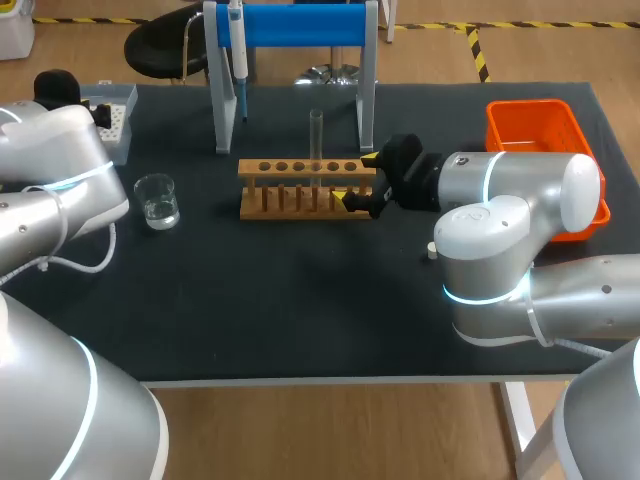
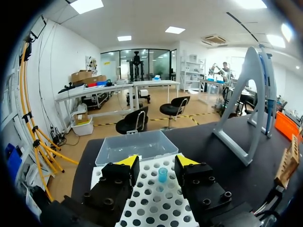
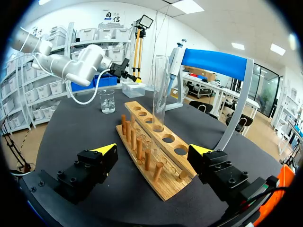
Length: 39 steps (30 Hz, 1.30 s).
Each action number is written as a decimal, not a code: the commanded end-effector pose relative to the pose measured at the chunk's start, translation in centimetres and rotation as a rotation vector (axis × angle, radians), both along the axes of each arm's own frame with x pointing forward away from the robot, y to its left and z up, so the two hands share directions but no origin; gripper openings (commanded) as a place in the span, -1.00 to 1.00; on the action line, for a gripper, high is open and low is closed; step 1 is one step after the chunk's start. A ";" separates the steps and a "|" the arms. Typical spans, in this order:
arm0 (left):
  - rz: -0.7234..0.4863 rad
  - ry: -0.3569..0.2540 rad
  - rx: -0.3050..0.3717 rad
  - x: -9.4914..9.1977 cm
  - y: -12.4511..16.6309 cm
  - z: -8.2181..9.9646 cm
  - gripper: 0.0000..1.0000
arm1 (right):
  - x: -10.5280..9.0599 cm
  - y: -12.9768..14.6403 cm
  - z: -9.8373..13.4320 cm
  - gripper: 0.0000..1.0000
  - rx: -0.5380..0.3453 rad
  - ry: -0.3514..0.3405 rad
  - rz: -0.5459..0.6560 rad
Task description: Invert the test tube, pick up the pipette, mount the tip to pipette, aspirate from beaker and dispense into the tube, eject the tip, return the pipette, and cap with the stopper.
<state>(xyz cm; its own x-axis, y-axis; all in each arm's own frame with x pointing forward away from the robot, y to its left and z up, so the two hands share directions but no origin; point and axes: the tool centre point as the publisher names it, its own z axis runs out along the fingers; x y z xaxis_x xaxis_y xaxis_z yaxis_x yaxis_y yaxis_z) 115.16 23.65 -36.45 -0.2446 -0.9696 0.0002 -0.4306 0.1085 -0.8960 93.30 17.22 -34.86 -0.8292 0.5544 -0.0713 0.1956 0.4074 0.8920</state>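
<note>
A clear test tube (image 1: 316, 135) (image 3: 160, 94) stands upright in the wooden rack (image 1: 300, 190) (image 3: 142, 156). My right gripper (image 1: 356, 178) (image 3: 152, 150) is open, its fingers on either side of the rack's right end and apart from the tube. The pipette (image 1: 237, 50) (image 3: 174, 59) hangs on the blue-topped stand (image 1: 290, 25). My left gripper (image 2: 157, 163) hangs open over the white tip box (image 1: 112, 122) (image 2: 156, 203), with a single blue tip (image 2: 162, 175) standing between its fingers, untouched. The water beaker (image 1: 157, 200) (image 3: 107, 101) is left of the rack. A small white stopper (image 1: 432, 250) lies on the mat.
An orange bin (image 1: 540, 135) sits at the table's back right, partly behind my right arm. A clear plastic lid (image 2: 137, 146) lies just beyond the tip box. The stand's grey legs (image 2: 248, 118) rise behind the rack.
</note>
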 end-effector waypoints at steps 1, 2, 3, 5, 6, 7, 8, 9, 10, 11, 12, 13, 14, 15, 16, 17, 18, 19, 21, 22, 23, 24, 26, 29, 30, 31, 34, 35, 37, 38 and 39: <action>-0.003 0.007 0.000 0.1 0.0 -0.1 -0.07 | -0.1 -0.1 0.0 1.00 0.002 -0.001 0.000; -0.004 0.008 -0.001 0.0 -0.1 -0.1 -0.07 | -0.1 -0.1 0.0 1.00 0.002 -0.001 0.000; -0.005 0.009 -0.001 0.0 -0.1 -0.1 -0.07 | -0.1 -0.1 0.0 1.00 0.002 -0.001 0.000; -0.006 0.011 -0.001 -0.1 -0.1 -0.2 -0.07 | -0.1 -0.1 0.0 1.00 0.002 -0.001 0.000; -0.006 0.011 -0.002 -0.1 -0.1 -0.2 -0.07 | -0.1 -0.1 0.0 1.00 0.002 -0.001 0.000; -0.006 0.012 -0.002 -0.1 -0.1 -0.2 -0.07 | -0.1 -0.1 0.0 1.00 0.002 -0.001 0.000; -0.006 0.012 -0.002 -0.1 -0.1 -0.2 -0.07 | -0.1 -0.1 0.0 1.00 0.002 -0.001 0.000; -0.006 0.013 -0.002 -0.1 -0.1 -0.2 -0.07 | -0.1 -0.1 0.0 1.00 0.002 -0.001 0.000; -0.006 0.013 -0.003 -0.1 -0.1 -0.2 -0.07 | -0.1 -0.1 0.0 1.00 0.002 -0.001 0.000; -0.006 0.013 -0.003 -0.2 -0.1 -0.2 -0.08 | -0.1 -0.1 0.0 1.00 0.002 -0.001 0.000; -0.006 0.013 -0.003 -0.2 -0.1 -0.2 -0.08 | -0.1 -0.1 0.0 1.00 0.002 -0.001 0.000; -0.006 0.013 -0.003 -0.2 -0.1 -0.2 -0.08 | -0.1 -0.1 0.0 1.00 0.002 -0.001 0.000; -0.006 0.014 -0.003 -0.2 -0.1 -0.2 -0.08 | -0.1 -0.1 0.0 1.00 0.002 -0.001 0.000; -0.007 0.014 -0.002 -0.2 -0.2 -0.3 -0.08 | -0.1 -0.1 0.0 1.00 0.002 -0.001 0.000; -0.007 0.014 -0.002 -0.2 -0.2 -0.3 -0.09 | -0.1 -0.1 0.0 1.00 0.002 -0.001 0.000; -0.007 0.014 -0.002 -0.2 -0.2 -0.3 -0.09 | -0.1 -0.1 0.0 1.00 0.002 -0.001 0.000; -0.007 0.014 -0.002 -0.2 -0.2 -0.3 -0.10 | -0.1 -0.1 0.0 1.00 0.002 -0.001 0.000; -0.007 0.013 -0.001 -0.2 -0.2 -0.3 -0.10 | -0.1 -0.1 0.0 1.00 0.002 -0.001 0.000; -0.008 0.013 0.001 -0.2 -0.2 -0.2 -0.12 | -0.1 -0.1 0.0 1.00 0.002 -0.001 0.000; -0.008 0.013 0.002 -0.2 -0.2 -0.2 -0.12 | -0.1 -0.1 0.0 1.00 0.002 -0.001 0.000; -0.009 0.013 0.003 -0.2 -0.2 -0.2 -0.12 | -0.1 -0.1 0.0 1.00 0.002 -0.001 0.000; -0.010 0.013 0.004 -0.3 -0.3 -0.2 -0.13 | -0.1 -0.1 0.0 1.00 0.002 -0.001 0.000; -0.010 0.013 0.006 -0.3 -0.3 -0.1 -0.14 | -0.1 -0.1 0.0 1.00 0.002 -0.001 0.000; -0.010 0.016 0.008 -0.5 -0.3 -0.1 -0.15 | -0.1 -0.1 0.0 1.00 0.002 -0.001 0.000; -0.011 0.017 0.009 -0.5 -0.3 -0.1 -0.15 | -0.1 -0.1 0.0 1.00 0.002 -0.001 0.000; -0.011 0.018 0.010 -0.5 -0.3 -0.1 -0.16 | -0.1 -0.1 0.0 1.00 0.002 -0.001 0.000; -0.011 0.018 0.011 -0.5 -0.4 -0.1 -0.19 | -0.1 -0.1 0.0 1.00 0.002 -0.001 0.000; -0.011 0.018 0.011 -0.6 -0.4 -0.1 -0.20 | -0.1 -0.1 0.0 1.00 0.002 -0.001 0.000; -0.010 0.017 0.011 -0.6 -0.4 -0.1 -0.22 | -0.1 -0.1 0.0 1.00 0.002 -0.001 0.000; -0.010 0.017 0.011 -0.6 -0.4 -0.1 -0.23 | -0.1 -0.1 0.0 1.00 0.002 -0.001 0.000; -0.009 0.017 0.011 -0.6 -0.4 -0.1 -0.24 | -0.1 -0.1 0.0 1.00 0.002 -0.001 0.000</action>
